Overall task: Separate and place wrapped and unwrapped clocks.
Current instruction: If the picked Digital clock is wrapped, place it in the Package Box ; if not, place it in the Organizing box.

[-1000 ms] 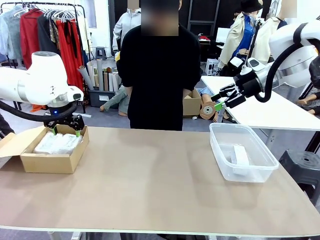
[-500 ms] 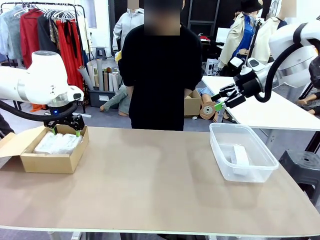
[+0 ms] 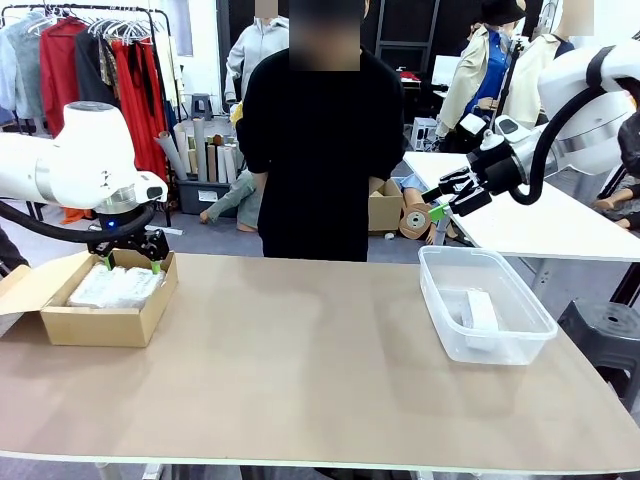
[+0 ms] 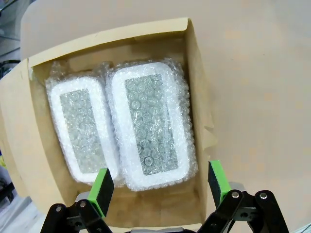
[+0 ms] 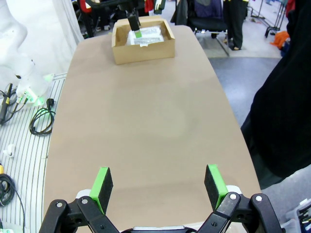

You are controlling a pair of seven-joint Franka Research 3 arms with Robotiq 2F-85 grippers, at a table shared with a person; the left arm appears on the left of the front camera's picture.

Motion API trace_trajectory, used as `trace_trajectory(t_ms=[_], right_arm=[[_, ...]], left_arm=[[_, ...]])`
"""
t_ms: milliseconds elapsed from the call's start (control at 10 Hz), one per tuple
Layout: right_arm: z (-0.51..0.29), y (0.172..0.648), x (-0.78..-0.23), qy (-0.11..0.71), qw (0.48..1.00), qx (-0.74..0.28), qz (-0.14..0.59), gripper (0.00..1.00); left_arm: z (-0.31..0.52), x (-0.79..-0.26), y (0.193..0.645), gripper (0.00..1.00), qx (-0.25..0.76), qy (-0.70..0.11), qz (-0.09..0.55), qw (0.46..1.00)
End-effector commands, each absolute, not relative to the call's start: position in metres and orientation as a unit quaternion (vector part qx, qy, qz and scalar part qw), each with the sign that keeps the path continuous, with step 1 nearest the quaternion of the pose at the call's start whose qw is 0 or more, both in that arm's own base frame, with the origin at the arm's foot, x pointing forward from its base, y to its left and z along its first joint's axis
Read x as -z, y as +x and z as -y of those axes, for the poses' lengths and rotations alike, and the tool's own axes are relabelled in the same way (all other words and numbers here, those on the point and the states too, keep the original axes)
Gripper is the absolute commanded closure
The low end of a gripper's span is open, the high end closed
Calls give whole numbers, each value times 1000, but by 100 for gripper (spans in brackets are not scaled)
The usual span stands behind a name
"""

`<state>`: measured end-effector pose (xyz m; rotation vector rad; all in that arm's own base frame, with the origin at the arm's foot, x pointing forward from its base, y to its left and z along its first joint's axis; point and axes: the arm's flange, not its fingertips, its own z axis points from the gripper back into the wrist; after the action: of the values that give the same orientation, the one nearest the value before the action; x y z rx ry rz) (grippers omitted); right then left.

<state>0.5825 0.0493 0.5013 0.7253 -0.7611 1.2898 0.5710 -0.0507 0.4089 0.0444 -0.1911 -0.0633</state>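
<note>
Two wrapped clocks [image 4: 121, 126] lay side by side, touching, flat in the cardboard box [image 3: 150, 310] at the table's left end; one unwrapped clock [image 3: 481, 308] lay in the clear tub [image 3: 440, 320] at the right end. In the left wrist view each bundle's long axis ran away from the camera, crosswise to the line between the fingers; the bare clock's ran roughly front to back in the tub. Left gripper [image 3: 130, 264] hovered just above the box, jaws wide, holding nothing. Right gripper [image 3: 440, 205] hung raised beyond the tub, likewise spread and empty. Judged status: sorting apparently complete, arms at release or retreat; next move would call only for a clear lift away.
</note>
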Motion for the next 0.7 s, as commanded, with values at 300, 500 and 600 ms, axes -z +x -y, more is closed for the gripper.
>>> trace_trajectory(t_ms=[300, 500, 600], right_arm=[[-50, 583, -503, 318, 672, -577, 338, 0], [-50, 583, -503, 318, 672, -577, 338, 0], [-50, 583, -503, 318, 672, -577, 338, 0]], left_arm=[[50, -409, 572, 0, 31, 22, 97, 995], [51, -409, 571, 0, 32, 22, 95, 995], [56, -413, 564, 0, 59, 19, 81, 995]])
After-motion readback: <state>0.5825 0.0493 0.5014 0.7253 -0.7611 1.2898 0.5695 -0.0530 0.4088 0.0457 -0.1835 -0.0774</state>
